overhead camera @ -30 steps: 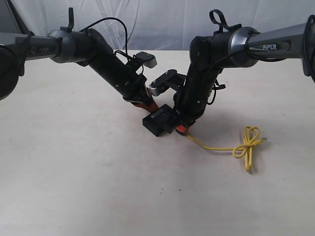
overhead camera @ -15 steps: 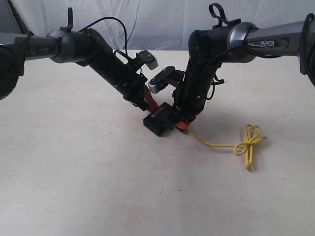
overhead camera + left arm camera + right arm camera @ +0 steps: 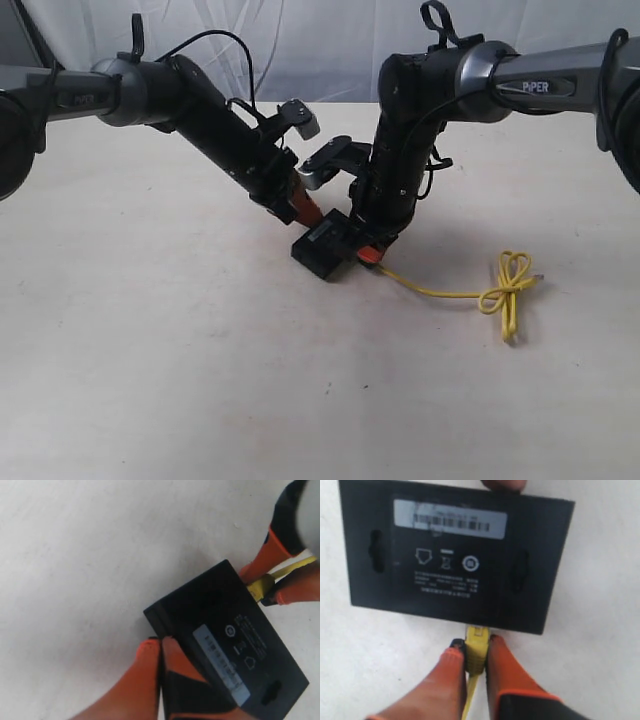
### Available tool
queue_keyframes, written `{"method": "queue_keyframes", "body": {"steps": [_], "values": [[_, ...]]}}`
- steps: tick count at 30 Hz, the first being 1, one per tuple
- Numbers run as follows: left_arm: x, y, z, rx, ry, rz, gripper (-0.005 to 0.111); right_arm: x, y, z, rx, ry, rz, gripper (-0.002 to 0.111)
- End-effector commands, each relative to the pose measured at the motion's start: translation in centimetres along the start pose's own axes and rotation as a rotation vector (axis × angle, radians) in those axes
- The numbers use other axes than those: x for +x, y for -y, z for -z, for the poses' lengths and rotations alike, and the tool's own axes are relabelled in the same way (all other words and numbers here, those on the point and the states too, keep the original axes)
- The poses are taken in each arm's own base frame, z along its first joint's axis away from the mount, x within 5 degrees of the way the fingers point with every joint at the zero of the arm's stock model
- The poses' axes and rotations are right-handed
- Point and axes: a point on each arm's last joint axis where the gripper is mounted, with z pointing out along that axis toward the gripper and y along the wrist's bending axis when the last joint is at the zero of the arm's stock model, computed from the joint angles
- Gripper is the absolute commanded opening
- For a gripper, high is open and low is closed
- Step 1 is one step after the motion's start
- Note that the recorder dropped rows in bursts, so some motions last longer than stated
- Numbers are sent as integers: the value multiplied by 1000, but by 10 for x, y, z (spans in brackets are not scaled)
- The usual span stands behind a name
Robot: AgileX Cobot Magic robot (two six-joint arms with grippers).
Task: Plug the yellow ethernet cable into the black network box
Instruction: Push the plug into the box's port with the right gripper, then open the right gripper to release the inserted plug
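right gripper [image 3: 475, 646] pinches the limp-looking cable [image 3: 476, 656] by its stiffer plug at the black box; left gripper [image 3: 159, 644] clenched, empty.

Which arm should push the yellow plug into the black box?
Right. The right end effector grips the thin bright-yellow ethernet cable at its plug, against the edge of the flat black plastic network box. The left end effector sits shut at another corner; likely just bracing.
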Motion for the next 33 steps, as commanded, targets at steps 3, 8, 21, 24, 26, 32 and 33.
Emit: {"method": "queue_keyframes", "body": {"steps": [3, 8, 21, 24, 26, 32, 33], "values": [[-4, 12, -4, 88, -10, 0, 0, -12, 1, 8, 18, 96, -9, -1], [2, 5, 6, 63, -19, 74, 0, -7, 0, 8, 5, 45, 4, -1], [21, -20, 40, -29, -30, 173, 0, -3, -5, 8, -46, 5, 76, -1], [26, -25, 51, -69, -53, 225, 0, -3, -8, 8, -78, 3, 136, -1], [28, -27, 60, -104, -72, 244, 0, -3, -11, 8, -107, 12, 182, -1], [26, -29, 77, -181, -78, 321, 0, -3, -11, 7, -117, 16, 238, -1], [25, -28, 78, -187, -80, 330, 0, -3, -11, 6, -117, 14, 269, -1]]}}
